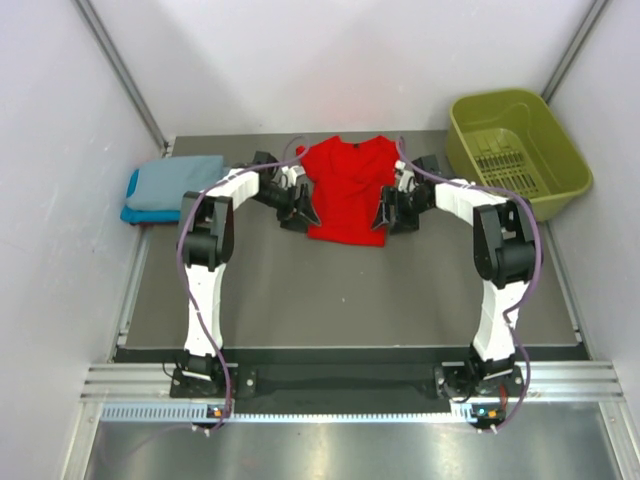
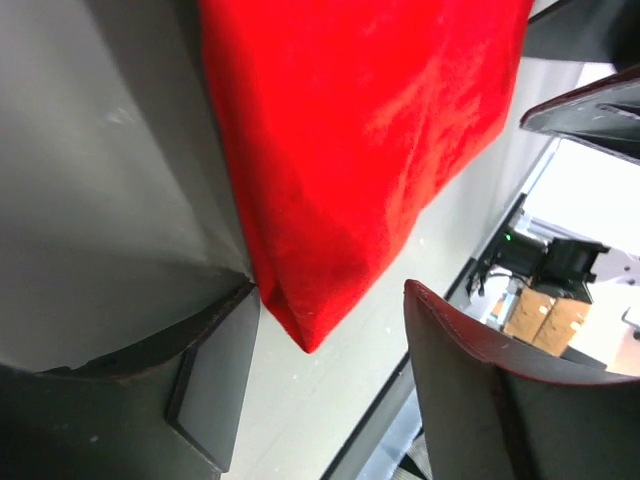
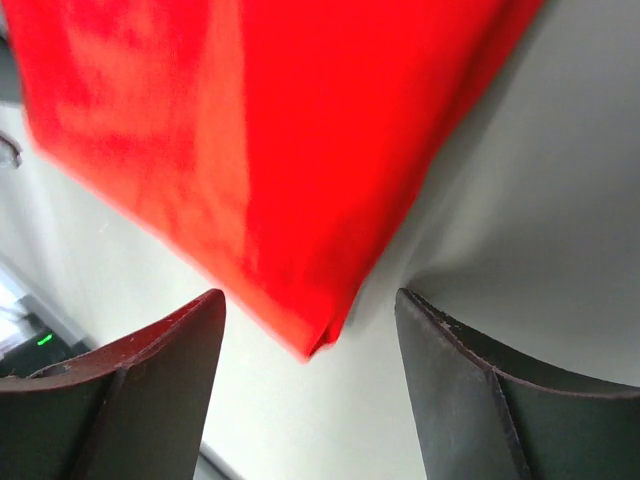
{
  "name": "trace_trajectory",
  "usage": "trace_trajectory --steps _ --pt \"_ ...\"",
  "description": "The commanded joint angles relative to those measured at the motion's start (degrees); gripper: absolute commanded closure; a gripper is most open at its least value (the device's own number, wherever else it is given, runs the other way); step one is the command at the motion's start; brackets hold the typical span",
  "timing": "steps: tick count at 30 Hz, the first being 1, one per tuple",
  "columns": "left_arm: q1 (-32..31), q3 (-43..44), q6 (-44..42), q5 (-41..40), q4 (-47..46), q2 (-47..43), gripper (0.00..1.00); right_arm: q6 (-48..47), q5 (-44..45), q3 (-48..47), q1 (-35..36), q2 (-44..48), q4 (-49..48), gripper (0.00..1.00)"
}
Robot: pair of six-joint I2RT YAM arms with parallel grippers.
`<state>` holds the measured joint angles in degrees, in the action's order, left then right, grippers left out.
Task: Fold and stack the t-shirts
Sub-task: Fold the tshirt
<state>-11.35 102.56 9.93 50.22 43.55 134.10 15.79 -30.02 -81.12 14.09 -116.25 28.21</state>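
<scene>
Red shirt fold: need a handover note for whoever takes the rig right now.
Left tool: open, jaws either side of the red shirt at its near-left corner, no grip yet.
Right tool: open, the same at the near-right corner.
Red shirt: flat on the table, far middle; its sleeves are out.
Done: grey-blue shirt folded, lying on the turquoise shirt at far left.
Left: grip both corners, make the fold, put red on that pile.
</scene>
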Motion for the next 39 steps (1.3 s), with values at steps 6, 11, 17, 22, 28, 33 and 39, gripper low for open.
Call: trace_trajectory --steps 6,11,17,22,28,33,39 --pt "-1.57 -4.65 -4.31 -7.94 2.07 2.39 0.31 5.12 -7.24 9.13 -0.46 7.52 -3.15 0.3" --pt "-1.57 -4.21 -4.48 -7.24 2.5 2.39 0.41 6.35 -8.12 10.63 -0.38 7.26 -4.82 0.38" --pt "-1.57 -4.48 -4.05 -6.89 2.5 2.3 0.48 6.45 -7.86 8.79 -0.38 4.63 -6.06 0.47" --pt "-1.57 -5.0 -3.78 -6.36 2.6 2.3 0.59 5.75 -7.86 6.33 -0.11 2.61 -5.97 0.64" --pt "-1.65 -4.3 -3.69 -6.89 2.59 2.74 1.0 4.25 -7.25 6.15 -0.02 2.69 -4.48 0.85" --pt "-1.65 -4.83 -4.13 -6.89 2.68 1.6 1.0 2.85 -6.45 8.08 -0.29 5.85 -3.69 1.0" --pt "-3.58 -5.71 -7.46 -8.46 4.69 -2.52 1.0 1.17 -6.45 8.35 -1.6 11.38 -1.93 1.0"
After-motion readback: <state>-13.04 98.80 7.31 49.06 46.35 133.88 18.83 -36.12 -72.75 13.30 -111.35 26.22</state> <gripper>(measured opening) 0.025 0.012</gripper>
